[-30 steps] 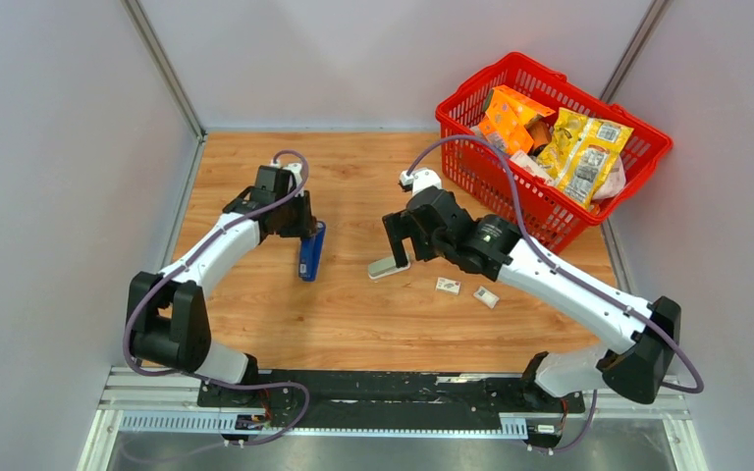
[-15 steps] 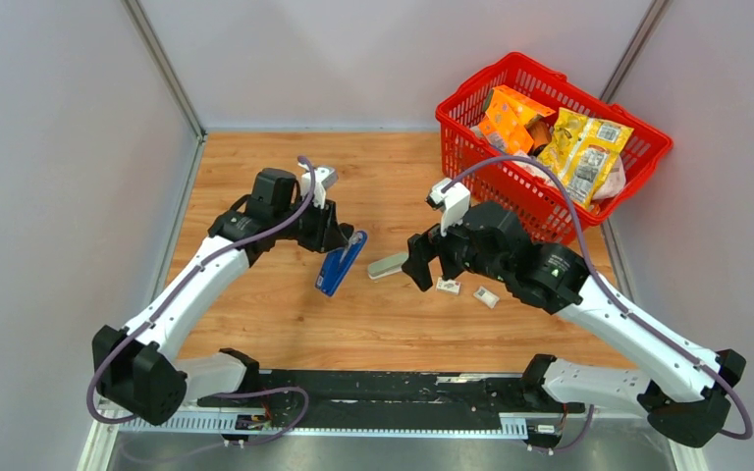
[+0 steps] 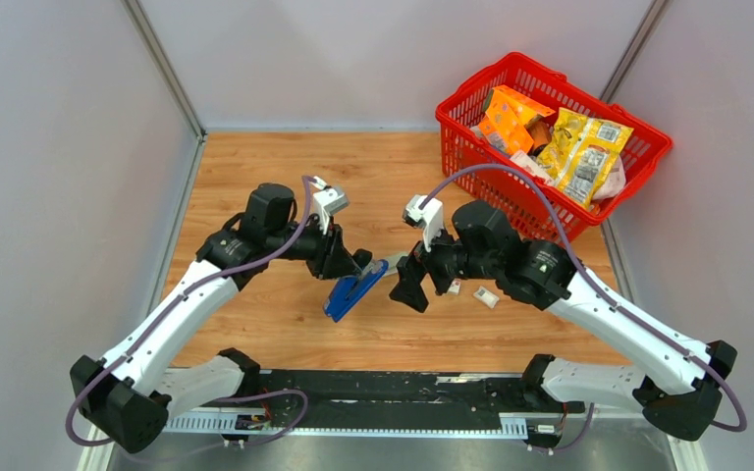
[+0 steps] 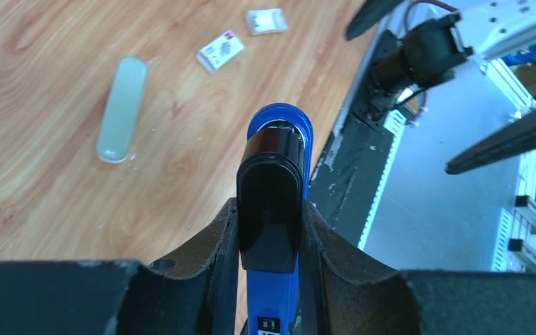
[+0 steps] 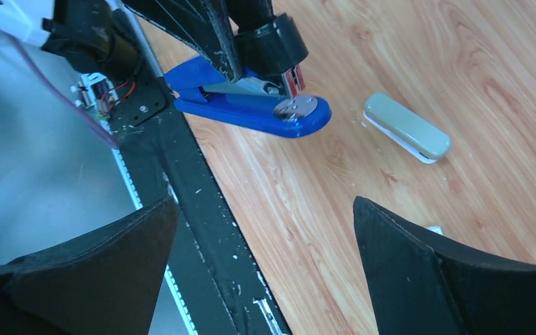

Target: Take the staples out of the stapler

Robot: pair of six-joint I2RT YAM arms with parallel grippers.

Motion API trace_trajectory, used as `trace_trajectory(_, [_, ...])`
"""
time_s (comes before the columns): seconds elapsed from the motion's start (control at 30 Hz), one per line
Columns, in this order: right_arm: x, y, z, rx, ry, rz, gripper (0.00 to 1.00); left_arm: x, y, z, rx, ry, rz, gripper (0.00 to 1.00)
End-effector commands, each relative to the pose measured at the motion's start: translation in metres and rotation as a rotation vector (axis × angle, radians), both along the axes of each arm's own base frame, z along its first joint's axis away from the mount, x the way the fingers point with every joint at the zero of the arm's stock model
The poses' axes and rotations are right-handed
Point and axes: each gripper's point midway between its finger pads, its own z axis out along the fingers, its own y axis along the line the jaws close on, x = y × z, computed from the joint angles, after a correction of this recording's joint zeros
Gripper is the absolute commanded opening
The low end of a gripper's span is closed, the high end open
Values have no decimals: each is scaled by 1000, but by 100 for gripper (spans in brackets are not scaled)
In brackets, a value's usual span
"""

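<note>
My left gripper (image 3: 346,269) is shut on the blue stapler (image 3: 353,292) and holds it tilted above the table's middle. In the left wrist view the stapler (image 4: 271,174), with its black top, is clamped between my fingers (image 4: 213,241). My right gripper (image 3: 407,285) is open and empty, just right of the stapler's front end. In the right wrist view the stapler (image 5: 251,108) hangs ahead of the wide-open gripper (image 5: 264,204), showing its round metal anvil. No staples can be made out.
A grey-green oblong case (image 3: 393,262) lies on the wood behind the grippers, also in the wrist views (image 4: 121,108) (image 5: 407,127). Two small white printed boxes (image 3: 449,287) (image 3: 486,297) lie to its right. A red basket (image 3: 457,128) of packets stands at the back right.
My left arm has lifted the blue stapler and carried it right and nearer, to the table's middle. My right gripper has left the grey case and moved near and left, up to the stapler.
</note>
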Motion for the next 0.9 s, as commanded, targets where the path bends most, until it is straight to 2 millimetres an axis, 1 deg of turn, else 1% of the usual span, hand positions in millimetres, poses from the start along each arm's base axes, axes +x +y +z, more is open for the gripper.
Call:
trace_trajectory(0.0, [-15, 17, 36, 110, -64, 150, 99, -30, -7, 31, -125, -80, -157, 0])
trace_trajectory(0.03, [-16, 19, 39, 118, -65, 166, 99, -35, -7, 29, -128, -69, -173, 0])
trace_trajectory(0.2, [-20, 30, 45, 134, -50, 231, 93, -51, -8, 31, -143, -56, -239, 0])
trace_trajectory(0.33, [-26, 37, 49, 148, -31, 278, 90, -62, -9, 38, -168, -73, -283, 0])
trace_trajectory(0.4, [-25, 39, 50, 150, -29, 284, 89, -67, -8, 44, -180, -91, -300, 0])
trace_trajectory(0.63, [-21, 48, 47, 142, -39, 316, 84, -78, -6, 57, -216, -135, -344, 0])
trace_trajectory(0.73, [-21, 53, 47, 146, -29, 330, 80, -81, -6, 59, -227, -141, -358, 0])
trace_trajectory(0.77, [-21, 55, 48, 149, -27, 338, 78, -82, -6, 60, -232, -139, -363, 0])
trace_trajectory(0.87, [-25, 59, 48, 157, -11, 372, 76, -85, -6, 63, -245, -143, -375, 0])
